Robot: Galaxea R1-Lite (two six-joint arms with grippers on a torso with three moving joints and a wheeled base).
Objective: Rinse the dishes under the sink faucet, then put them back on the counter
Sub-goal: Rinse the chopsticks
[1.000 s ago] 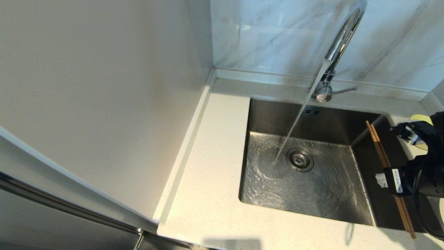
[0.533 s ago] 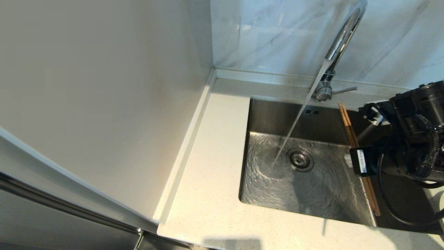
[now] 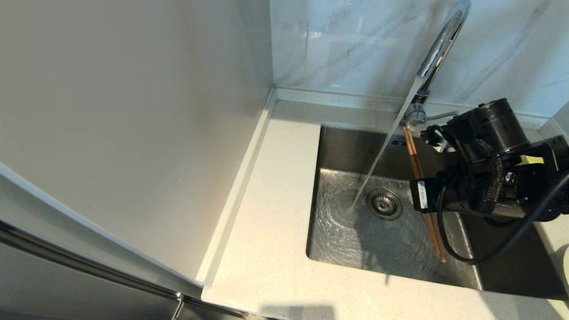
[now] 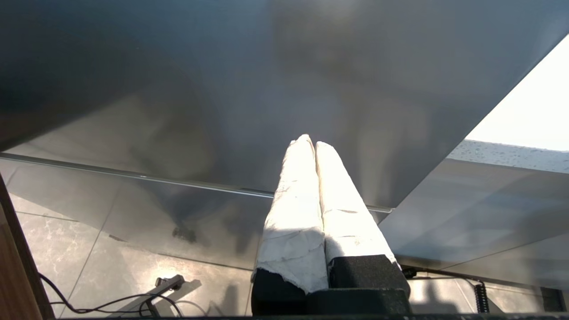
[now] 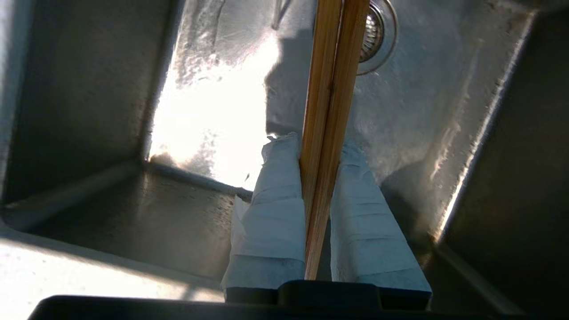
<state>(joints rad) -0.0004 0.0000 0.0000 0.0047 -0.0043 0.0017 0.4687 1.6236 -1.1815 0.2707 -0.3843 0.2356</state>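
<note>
Right claw (image 5: 318,146) is pinching the chopsticks (image 5: 329,111) between its two tape-wrapped fingers (image 5: 278,209), gripped partway along the sticks with both ends free. In the head view the pair (image 3: 415,160) hangs over the right half of the steel basin (image 3: 338,151), running roughly front to back, far tips close to the faucet (image 3: 438,49) base, near tips short of the basin's front edge.

Water is on: the stream (image 3: 378,162) lands just left of the drain (image 3: 384,204). The sticks sit right of the stream and look clear of it, so the chopstick rinse reads as not yet started; next move is likely a short shift left into the flow.

Left claw (image 4: 314,151) is pressed together with nothing in it, parked away from the sink, facing a grey panel.

Progress, judged from this view: early to middle.
- Faucet running: done.
- Chopsticks picked up and over the basin: done; rinse and return to the bench (image 3: 271,186) left.
- Bowl: a sliver of pale yellow (image 3: 533,158) shows behind the right arm; can't tell whether it has been rinsed.
- Plate: only a white edge at the far right, probably it; state unknown.
</note>
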